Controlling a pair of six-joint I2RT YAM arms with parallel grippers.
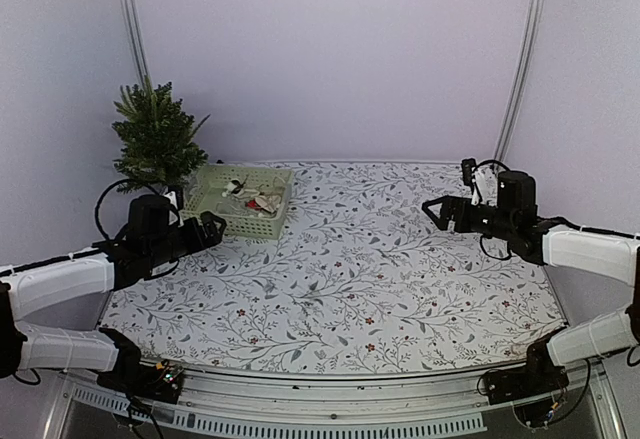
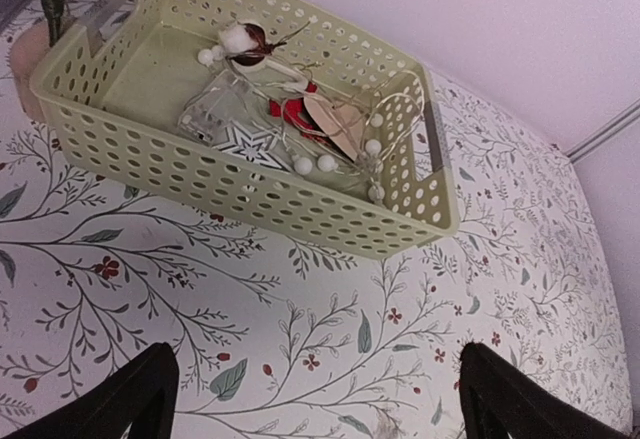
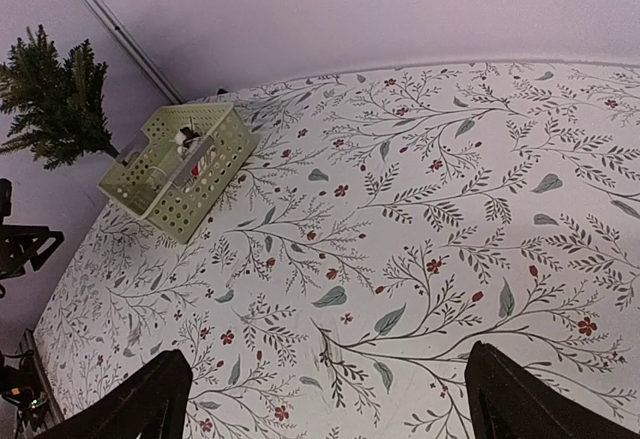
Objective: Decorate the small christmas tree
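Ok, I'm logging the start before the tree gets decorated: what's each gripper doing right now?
Left gripper: open, holding nothing.
Right gripper: open, holding nothing.

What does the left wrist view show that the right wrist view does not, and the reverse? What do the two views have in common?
Only the left wrist view: what lies in the basket, seen close up, such as a star and a cotton boll. Only the right wrist view: the small christmas tree whole, and a wide stretch of the flowered table cover. Both: the basket, the table cover and at least part of the tree.
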